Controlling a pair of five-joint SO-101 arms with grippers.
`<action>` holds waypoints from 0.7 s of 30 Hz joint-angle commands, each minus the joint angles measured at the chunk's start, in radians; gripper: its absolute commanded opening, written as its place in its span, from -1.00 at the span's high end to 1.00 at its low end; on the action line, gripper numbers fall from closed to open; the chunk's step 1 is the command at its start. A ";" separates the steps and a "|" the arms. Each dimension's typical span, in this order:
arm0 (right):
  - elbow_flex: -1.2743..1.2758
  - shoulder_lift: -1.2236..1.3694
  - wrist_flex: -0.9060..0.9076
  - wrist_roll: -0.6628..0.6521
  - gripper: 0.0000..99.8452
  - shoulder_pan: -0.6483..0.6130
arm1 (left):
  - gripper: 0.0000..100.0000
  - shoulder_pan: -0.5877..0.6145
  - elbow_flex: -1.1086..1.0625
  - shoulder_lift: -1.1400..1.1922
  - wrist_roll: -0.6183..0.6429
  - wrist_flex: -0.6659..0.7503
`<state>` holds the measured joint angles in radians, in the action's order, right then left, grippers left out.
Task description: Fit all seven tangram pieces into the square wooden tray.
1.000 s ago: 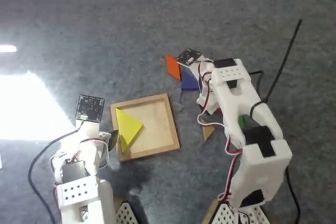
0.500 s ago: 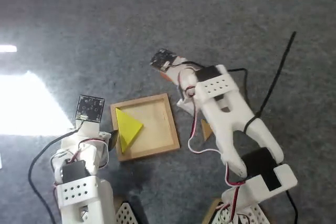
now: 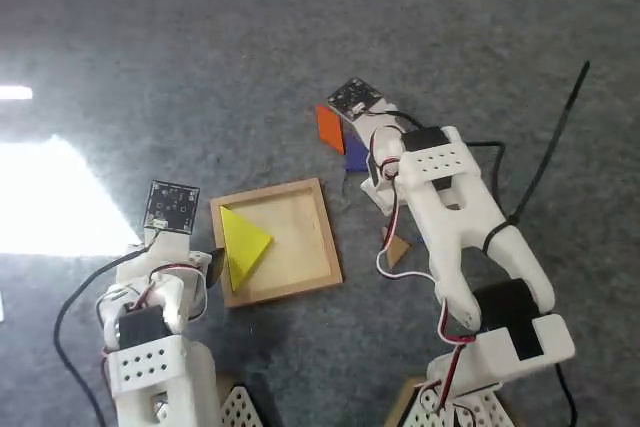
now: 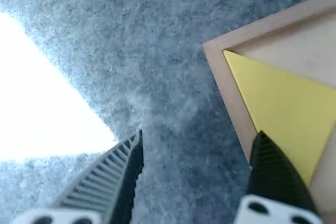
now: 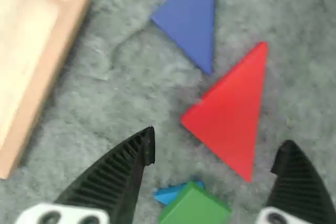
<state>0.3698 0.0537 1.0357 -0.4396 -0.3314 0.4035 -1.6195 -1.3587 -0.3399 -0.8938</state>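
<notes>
The square wooden tray (image 3: 322, 237) lies at the table's middle with a yellow triangle (image 3: 243, 241) in its left part. My left gripper (image 4: 194, 153) is open, hovering over the carpet just beside the tray's corner (image 4: 214, 51) and the yellow triangle (image 4: 278, 98). My right gripper (image 5: 212, 153) is open above a red triangle (image 5: 231, 121), with a blue triangle (image 5: 191, 17), a green piece (image 5: 193, 208) and a light blue piece (image 5: 170, 192) around it. In the high view the right arm (image 3: 440, 197) covers these; an orange piece (image 3: 329, 128), a blue triangle (image 3: 357, 154) and a tan triangle (image 3: 397, 250) show beside it.
Grey carpet covers the table. A bright patch of glare (image 3: 45, 197) lies at the left. The tray's edge (image 5: 47, 56) sits close to the right gripper. A black cable (image 3: 545, 127) rises at the right.
The right arm swung left toward the orange piece half a second ago, then came back right over the blue and red pieces. The left arm stayed still.
</notes>
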 commanded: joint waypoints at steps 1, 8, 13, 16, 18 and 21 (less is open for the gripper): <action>-0.011 0.019 -0.045 0.014 0.34 0.024 | 0.37 0.000 0.010 0.005 -0.008 0.026; -0.114 0.194 -0.087 0.014 0.46 0.074 | 0.37 0.000 0.010 0.005 -0.008 0.026; -0.149 0.222 -0.056 0.014 0.46 0.087 | 0.37 0.000 0.010 0.005 -0.008 0.026; -0.149 0.222 -0.062 0.014 0.46 0.085 | 0.37 0.000 0.010 0.005 -0.008 0.026; -0.150 0.220 -0.062 0.018 0.46 0.085 | 0.37 0.000 0.010 0.005 -0.008 0.026; -0.157 0.211 -0.059 0.031 0.46 0.085 | 0.37 0.000 0.010 0.005 -0.008 0.026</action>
<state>0.2731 0.2823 0.9682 -0.4289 -0.2562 0.4035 -1.6195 -1.3587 -0.3399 -0.8938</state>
